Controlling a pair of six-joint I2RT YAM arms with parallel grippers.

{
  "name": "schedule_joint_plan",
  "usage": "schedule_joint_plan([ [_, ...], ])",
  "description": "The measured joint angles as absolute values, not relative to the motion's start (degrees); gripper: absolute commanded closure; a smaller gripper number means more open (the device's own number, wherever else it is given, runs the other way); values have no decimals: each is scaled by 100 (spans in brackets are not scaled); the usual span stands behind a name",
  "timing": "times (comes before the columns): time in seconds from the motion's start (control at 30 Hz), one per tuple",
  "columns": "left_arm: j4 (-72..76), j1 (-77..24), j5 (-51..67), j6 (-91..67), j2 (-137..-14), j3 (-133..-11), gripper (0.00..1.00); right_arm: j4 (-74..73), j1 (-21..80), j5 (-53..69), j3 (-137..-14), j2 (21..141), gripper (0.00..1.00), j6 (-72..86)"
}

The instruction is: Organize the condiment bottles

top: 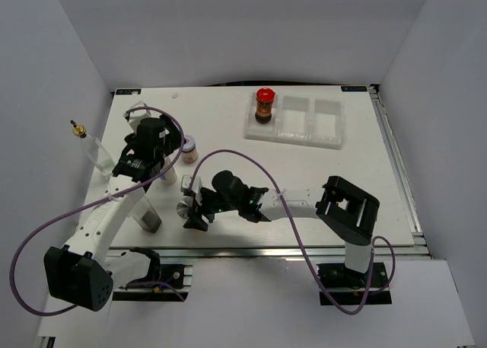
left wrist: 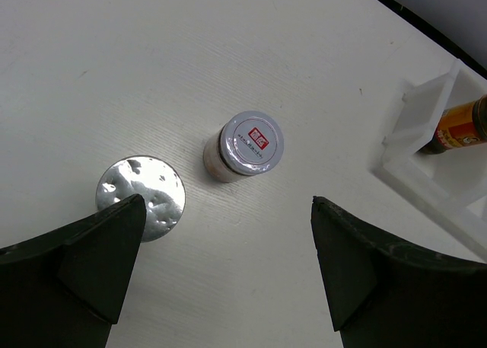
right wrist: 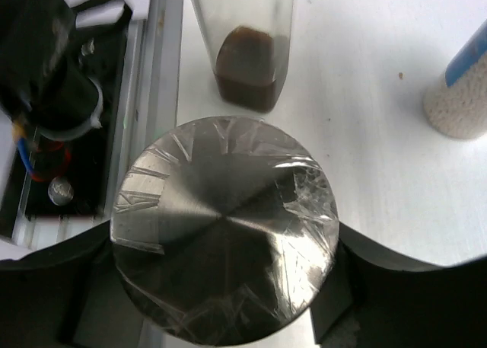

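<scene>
A dark red-capped jar (top: 264, 104) (left wrist: 459, 126) stands in the left compartment of the white tray (top: 294, 135). My left gripper (top: 161, 159) (left wrist: 228, 287) hangs open above the table, just short of the short pale-lidded jar (top: 189, 148) (left wrist: 249, 145). A silver-capped bottle of white granules (top: 169, 174) (left wrist: 141, 198) (right wrist: 459, 97) stands beside its left finger. My right gripper (top: 194, 211) (right wrist: 224, 287) straddles another silver-capped bottle (top: 184, 209) (right wrist: 224, 230). Its wide cap hides whether the fingers touch. A dark-bottomed slim bottle (top: 149, 215) (right wrist: 245, 62) stands just beyond. A slim gold-capped bottle (top: 90, 148) leans at the far left.
The tray's middle and right compartments (top: 327, 119) hold nothing. The table's near metal rail (top: 266, 245) (right wrist: 163, 74) runs close beside the right gripper. The tray corner (left wrist: 415, 146) lies right of the left gripper. Grey walls enclose the table on three sides.
</scene>
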State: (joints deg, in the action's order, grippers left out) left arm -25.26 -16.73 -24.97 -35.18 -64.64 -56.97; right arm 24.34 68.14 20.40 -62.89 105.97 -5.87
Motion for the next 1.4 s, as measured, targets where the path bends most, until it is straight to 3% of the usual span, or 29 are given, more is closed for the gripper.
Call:
schedule_joint_plan([
  [0.07,-2530,-1673,-2502,-3518,-6464,-5697,2,2746,6827,1957,-6228,10624,62,-392],
  [0.1,-2528,-1673,-2504,-3520,-6464,-5697,2,2877,6827,1872,-6158,10621,81,-298],
  [0.17,-2530,-1673,-2510,-3520,-6464,-5697,2,3122,6827,1660,-5955,10551,90,-141],
  [0.3,-2530,-1673,-2521,-3522,-6464,-5697,2,3087,6744,1142,-5457,9961,100,78],
  [0.47,-2532,-1673,-2593,-3522,-6469,-5697,2,2700,6036,370,-5030,8635,100,333],
  [0.7,-2530,-1673,-2617,-3524,-6571,-5697,2,2294,3983,-709,-5227,7776,100,663],
  [0.9,-2569,-1673,-2650,-3540,-6685,-5697,2,1601,2921,-1017,-6055,8453,100,644],
  [1.4,-2700,-1673,-2941,-3610,-6825,-5706,2,1317,1898,-1280,-7942,10573,100,412],
])
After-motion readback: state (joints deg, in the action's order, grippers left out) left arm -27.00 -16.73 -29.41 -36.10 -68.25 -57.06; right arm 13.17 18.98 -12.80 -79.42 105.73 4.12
